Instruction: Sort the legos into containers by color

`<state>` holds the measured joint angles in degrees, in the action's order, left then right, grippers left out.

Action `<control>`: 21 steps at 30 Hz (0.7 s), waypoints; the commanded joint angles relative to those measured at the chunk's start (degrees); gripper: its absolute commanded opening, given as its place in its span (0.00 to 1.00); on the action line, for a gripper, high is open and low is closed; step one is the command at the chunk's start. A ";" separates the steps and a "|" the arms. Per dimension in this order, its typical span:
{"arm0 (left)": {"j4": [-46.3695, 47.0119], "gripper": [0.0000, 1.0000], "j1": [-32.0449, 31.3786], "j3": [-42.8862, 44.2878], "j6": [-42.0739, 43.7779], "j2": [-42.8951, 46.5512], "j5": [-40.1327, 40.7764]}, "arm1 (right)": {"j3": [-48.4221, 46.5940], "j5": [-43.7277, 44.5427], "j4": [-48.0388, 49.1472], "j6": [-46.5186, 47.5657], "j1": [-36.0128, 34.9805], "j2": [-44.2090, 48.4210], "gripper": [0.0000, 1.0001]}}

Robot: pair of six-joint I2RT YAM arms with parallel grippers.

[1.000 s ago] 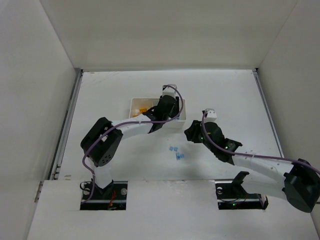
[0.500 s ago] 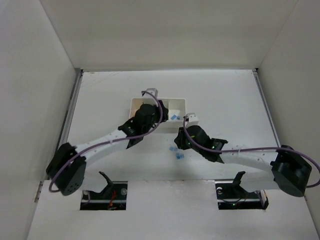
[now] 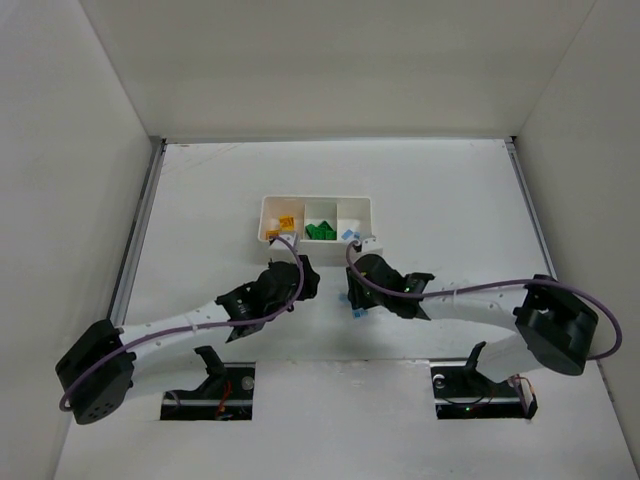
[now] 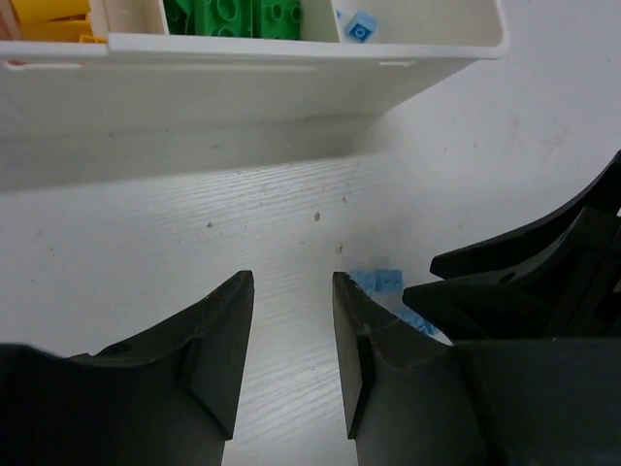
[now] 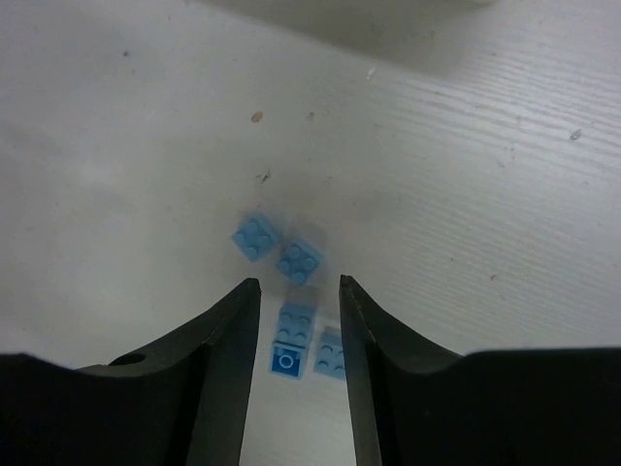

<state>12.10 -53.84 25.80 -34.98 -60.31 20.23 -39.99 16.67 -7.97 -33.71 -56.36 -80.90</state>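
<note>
The left gripper [image 4: 291,291] has drawn back from the tray [image 4: 243,73]; the right gripper [image 5: 299,291] has swung over loose blue bricks [image 5: 299,260] on the table [image 3: 450,190]. Both stand slightly open, empty. In the tray: yellow bricks [image 4: 49,12] left, green bricks [image 4: 233,15] middle, two blue bricks [image 4: 360,26] right.

Lighting: bright, even, cast from above; table [image 3: 200,200] washed pale. A soft shadow is thrown along the tray's [image 4: 252,87] near wall. One blue brick [image 5: 299,260] is rendered blurred.

White wood-grain table [image 3: 200,190], small dark specks [image 4: 316,216] on it, plain white walls [image 3: 330,60] around, metal rail [image 3: 135,250] along left edge.
</note>
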 commanded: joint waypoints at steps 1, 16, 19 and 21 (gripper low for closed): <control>2.83 0.36 -0.69 -1.28 -1.32 0.64 1.74 | -4.48 0.91 -2.49 -0.83 -1.69 -2.23 0.45; 5.92 0.38 -2.36 -3.48 0.97 2.48 1.57 | -11.78 5.39 -11.27 -4.51 -2.74 -10.50 0.37; 6.01 0.38 -2.53 -4.00 1.23 3.80 1.39 | -13.01 6.01 -12.69 -5.40 -3.10 -11.73 0.37; 6.01 0.38 -2.71 -4.62 1.15 5.11 1.39 | -13.62 6.01 -13.04 -5.66 -3.10 -12.43 0.37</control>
<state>15.73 -55.99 22.59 -34.72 -57.65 21.02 -50.87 20.64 -18.70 -37.89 -58.89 -92.62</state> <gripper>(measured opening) 0.379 0.369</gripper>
